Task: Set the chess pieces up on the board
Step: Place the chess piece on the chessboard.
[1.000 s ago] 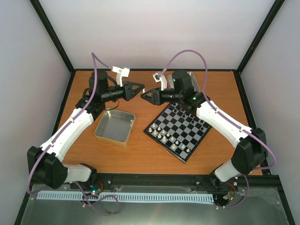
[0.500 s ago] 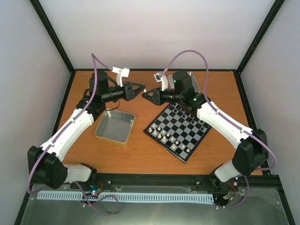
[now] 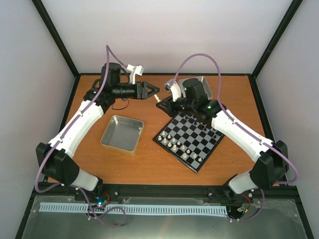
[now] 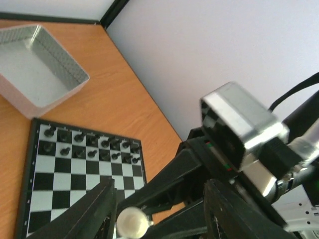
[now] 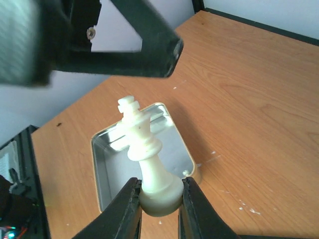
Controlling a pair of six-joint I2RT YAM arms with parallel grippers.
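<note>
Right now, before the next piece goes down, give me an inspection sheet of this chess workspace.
Surface: orange-brown wooden table, a few pale specks.
Job's things: square black-framed chessboard with small cream-white chessmen on its near-left rows; tall cream-white king held off it.
Clutter: small black chessmen on the far-right rows; rectangular silver metal tray left of the board, a second tray beyond it.
Grippers: left gripper open, close to the king; right gripper shut on the king's base.
Cables: purple cables looping over both arms.
Surroundings: pale walls, black frame posts.
</note>
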